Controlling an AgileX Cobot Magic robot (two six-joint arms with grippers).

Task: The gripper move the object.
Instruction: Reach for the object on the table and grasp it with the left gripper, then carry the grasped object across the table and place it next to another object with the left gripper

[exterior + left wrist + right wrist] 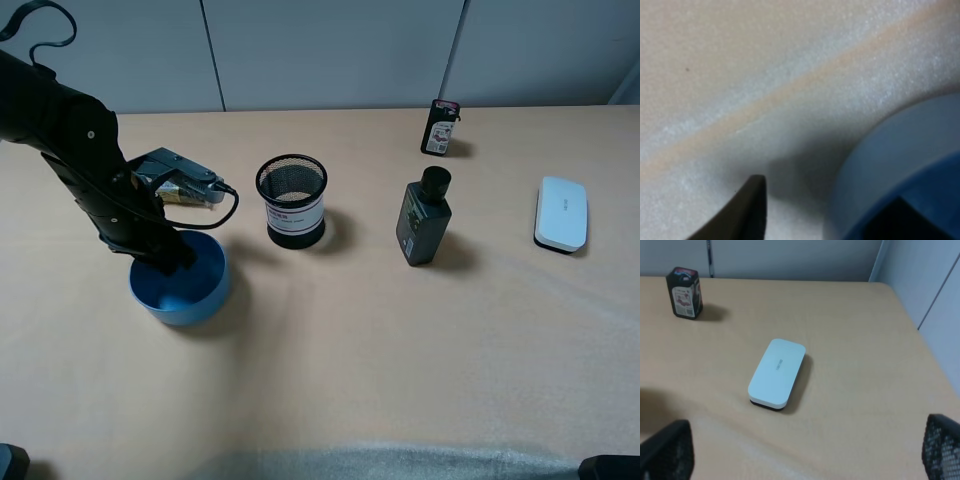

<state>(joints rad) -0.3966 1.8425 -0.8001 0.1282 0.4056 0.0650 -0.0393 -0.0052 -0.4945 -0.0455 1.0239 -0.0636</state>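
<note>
The round blue bowl (182, 285) sits on the tan table at the left, left of the black mesh cup (291, 200). My left gripper (170, 255) reaches down into the bowl at its far-left rim. In the left wrist view the gripper (827, 210) straddles the bowl's wall (890, 165). One dark fingertip (751, 205) is outside with a gap to the wall, and the other is inside. The jaws are open. My right gripper (805, 450) shows only in the right wrist view, open and empty, its mesh-textured fingertips (667, 450) wide apart.
A dark bottle (424, 217) stands right of the mesh cup. A small dark box (440, 127) stands at the back and also shows in the right wrist view (685, 292). A white flat box (561, 213) lies at the far right, in front of the right gripper (777, 371).
</note>
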